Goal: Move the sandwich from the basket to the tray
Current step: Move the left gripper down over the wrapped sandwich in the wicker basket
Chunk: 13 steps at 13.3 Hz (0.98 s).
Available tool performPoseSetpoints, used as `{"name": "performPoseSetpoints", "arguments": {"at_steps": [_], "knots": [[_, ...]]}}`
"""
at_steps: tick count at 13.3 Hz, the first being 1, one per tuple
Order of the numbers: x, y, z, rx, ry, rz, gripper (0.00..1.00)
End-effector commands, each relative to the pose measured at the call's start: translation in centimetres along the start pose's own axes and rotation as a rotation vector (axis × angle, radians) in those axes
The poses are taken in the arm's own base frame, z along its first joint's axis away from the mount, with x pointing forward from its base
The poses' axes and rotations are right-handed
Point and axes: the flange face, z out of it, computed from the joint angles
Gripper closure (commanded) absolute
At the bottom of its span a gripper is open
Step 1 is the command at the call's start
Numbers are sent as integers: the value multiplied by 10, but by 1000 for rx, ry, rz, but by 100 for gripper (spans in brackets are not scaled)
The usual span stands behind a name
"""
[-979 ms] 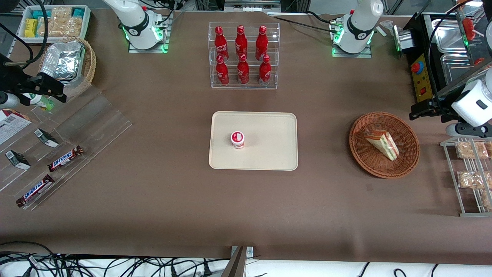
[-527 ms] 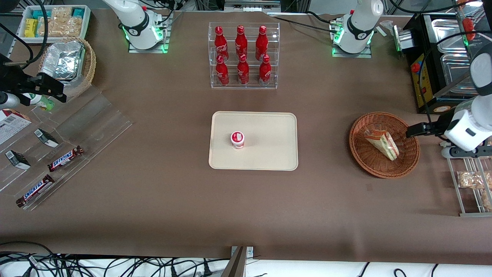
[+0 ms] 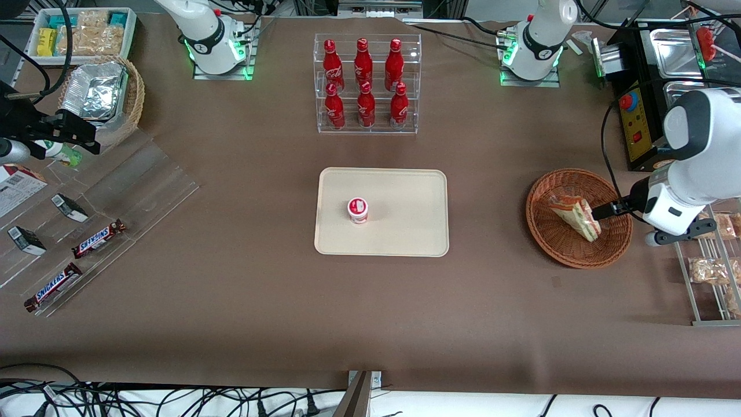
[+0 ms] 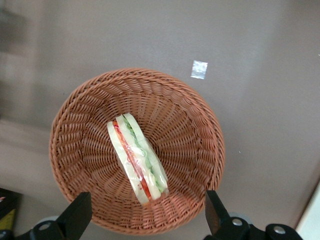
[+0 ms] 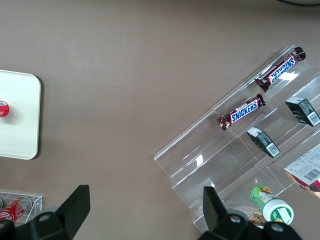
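The sandwich (image 3: 576,217) (image 4: 137,160), a clear-wrapped wedge with green and red filling, lies in the round reddish-brown basket (image 3: 579,260) (image 4: 80,110) toward the working arm's end of the table. My gripper (image 3: 605,209) (image 4: 147,212) hovers above the basket's edge beside the sandwich. It is open, its fingers spread much less wide than the basket, and nothing is between them. The cream tray (image 3: 405,191) (image 5: 15,115) lies flat at mid-table, well apart from the basket.
A small red-lidded cup (image 3: 358,209) stands on the tray. A clear rack of red bottles (image 3: 366,84) is farther from the front camera. A wire rack with bagged snacks (image 3: 709,272) sits beside the basket, and a black control box (image 3: 634,124) stands nearby.
The working arm has swung in from the table's end and come down toward the basket, bringing the gripper over its edge. The sandwich and tray have not moved.
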Motion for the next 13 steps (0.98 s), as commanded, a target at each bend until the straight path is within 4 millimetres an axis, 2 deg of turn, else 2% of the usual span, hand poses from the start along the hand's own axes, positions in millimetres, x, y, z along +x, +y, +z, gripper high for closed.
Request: {"name": "performPoseSetpoints", "arguments": {"at_steps": [1,7,13], "knots": [[-21,-9,17,10,34,-68,0],[-43,-13,75,-23,104,-219,0],[-55,-16,108,-36,125,-253,0]]}}
